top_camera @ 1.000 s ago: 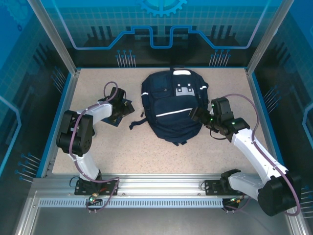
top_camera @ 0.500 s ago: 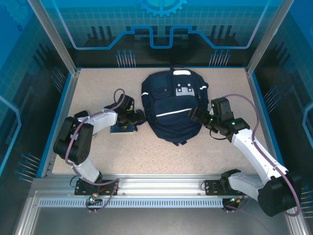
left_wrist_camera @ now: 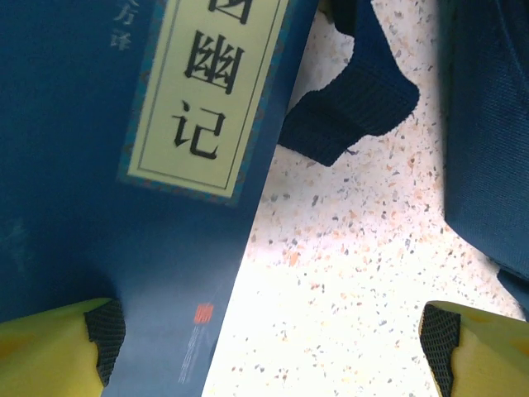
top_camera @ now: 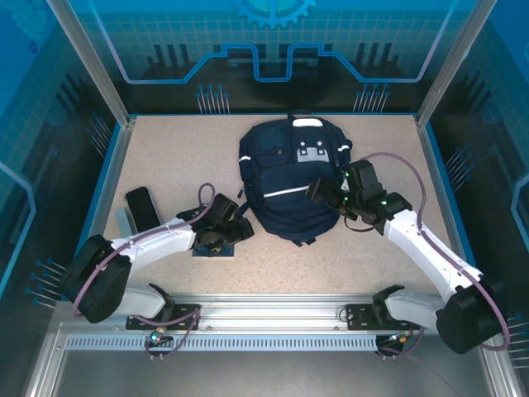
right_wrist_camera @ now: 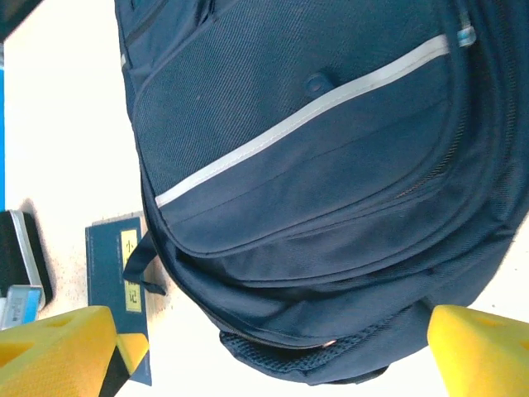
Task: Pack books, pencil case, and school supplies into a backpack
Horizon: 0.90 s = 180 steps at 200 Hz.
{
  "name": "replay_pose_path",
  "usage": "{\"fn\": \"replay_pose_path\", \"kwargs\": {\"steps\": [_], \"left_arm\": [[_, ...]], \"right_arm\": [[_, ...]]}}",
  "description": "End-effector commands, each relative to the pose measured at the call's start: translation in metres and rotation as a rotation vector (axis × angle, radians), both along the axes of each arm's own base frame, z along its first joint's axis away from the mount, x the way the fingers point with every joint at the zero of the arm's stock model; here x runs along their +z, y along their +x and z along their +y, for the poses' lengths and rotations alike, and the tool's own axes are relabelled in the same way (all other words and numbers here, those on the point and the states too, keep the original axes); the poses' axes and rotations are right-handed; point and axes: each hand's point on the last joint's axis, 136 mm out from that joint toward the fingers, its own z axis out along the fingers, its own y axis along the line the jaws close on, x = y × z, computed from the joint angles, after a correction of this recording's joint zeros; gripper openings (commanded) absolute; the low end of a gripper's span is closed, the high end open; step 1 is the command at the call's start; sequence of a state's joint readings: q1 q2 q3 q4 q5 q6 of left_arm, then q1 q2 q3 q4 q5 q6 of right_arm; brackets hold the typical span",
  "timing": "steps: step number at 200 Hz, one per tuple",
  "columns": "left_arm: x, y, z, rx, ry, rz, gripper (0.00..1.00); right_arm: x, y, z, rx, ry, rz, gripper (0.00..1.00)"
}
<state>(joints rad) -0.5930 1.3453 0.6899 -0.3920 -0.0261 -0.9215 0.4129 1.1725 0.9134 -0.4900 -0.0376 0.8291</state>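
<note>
**1. Tabletop** (top_camera: 165, 157). Speckled beige, matte and stone-like. It has a blue rim on three sides and a metal rail at the near edge. I see bare room at both far corners, down the right side, and in the near strip in front of the backpack.

**2. Backpack** (top_camera: 289, 178) (right_wrist_camera: 314, 165). Navy woven fabric, rounded, lying flat with its front up in the middle of the tabletop, its top toward the far rim. A thin white stripe slants across the front, there are white patches near the top, and curved zip seams ring the pocket.

**3. Right gripper** (top_camera: 318, 192) (right_wrist_camera: 273, 347). Yellow fingers spread wide with nothing between them, poised over the backpack's lower right front. I cannot tell whether it touches the fabric.

**4. Left gripper** (top_camera: 230, 228) (left_wrist_camera: 273, 347). Jaws spread wide and empty, low at the backpack's lower-left corner. One black-padded finger (left_wrist_camera: 103, 331) sits over a corner of the blue book and the other over bare tabletop. I cannot confirm contact with the cover.

**5. Blue book** (left_wrist_camera: 99, 207) (right_wrist_camera: 116, 273) (top_camera: 213, 248). Thin, with a smooth plain cover, lying flat just beside the backpack's lower-left edge. It carries a cream label (left_wrist_camera: 207, 91) with black characters.

**6. Black case** (top_camera: 142, 207). Oblong with rounded corners, near the left rim and well apart from the backpack. A pale blue flat item (top_camera: 124, 223) lies just beside it, too small for me to identify.

**7. Strap** (left_wrist_camera: 347, 99). Dark webbing from the backpack, its end reaching the book's edge.
</note>
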Motion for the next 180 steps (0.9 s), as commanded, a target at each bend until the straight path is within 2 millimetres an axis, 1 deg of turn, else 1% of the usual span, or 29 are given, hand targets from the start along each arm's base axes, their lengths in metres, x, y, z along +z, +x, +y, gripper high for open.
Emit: {"fn": "replay_pose_path", "kwargs": {"steps": [1, 17, 30, 39, 65, 75, 86, 115, 140, 147, 166, 174, 180], "left_arm": [[0.025, 0.001, 0.011, 0.014, 0.024, -0.038, 0.94], [0.039, 0.010, 0.028, 0.040, 0.055, -0.084, 0.94], [0.045, 0.017, 0.044, 0.079, 0.051, -0.114, 0.92], [0.048, 0.021, 0.057, 0.112, 0.049, -0.129, 0.91], [0.048, 0.025, 0.095, 0.199, 0.066, -0.146, 0.91], [0.045, 0.024, 0.106, 0.222, 0.076, -0.144, 0.91], [0.040, 0.022, 0.114, 0.243, 0.081, -0.132, 0.92], [0.022, 0.016, 0.129, 0.295, 0.082, -0.072, 0.92], [0.018, 0.014, 0.138, 0.331, 0.080, -0.073, 0.92], [0.018, 0.013, 0.140, 0.339, 0.082, -0.071, 0.93], [0.019, 0.011, 0.147, 0.357, 0.087, -0.072, 0.94], [0.019, 0.011, 0.148, 0.361, 0.084, -0.074, 0.95], [0.020, 0.011, 0.149, 0.360, 0.083, -0.077, 0.95]], "right_arm": [[0.007, 0.002, 0.025, 0.075, -0.003, -0.012, 0.97], [0.003, -0.001, 0.049, 0.149, -0.021, 0.002, 0.96], [-0.003, -0.005, 0.077, 0.229, -0.037, 0.020, 0.94], [-0.010, -0.009, 0.098, 0.283, -0.054, 0.042, 0.92], [-0.029, -0.022, 0.160, 0.435, -0.114, 0.090, 0.84], [-0.035, -0.024, 0.180, 0.477, -0.142, 0.099, 0.83], [-0.043, -0.025, 0.198, 0.509, -0.171, 0.106, 0.80], [-0.073, -0.022, 0.230, 0.558, -0.234, 0.157, 0.72], [-0.098, -0.027, 0.255, 0.613, -0.281, 0.201, 0.68], [-0.103, -0.030, 0.262, 0.633, -0.288, 0.209, 0.65], [-0.118, -0.033, 0.268, 0.647, -0.330, 0.240, 0.58], [-0.124, -0.034, 0.269, 0.649, -0.337, 0.252, 0.52], [-0.127, -0.034, 0.269, 0.650, -0.339, 0.262, 0.50]]}}
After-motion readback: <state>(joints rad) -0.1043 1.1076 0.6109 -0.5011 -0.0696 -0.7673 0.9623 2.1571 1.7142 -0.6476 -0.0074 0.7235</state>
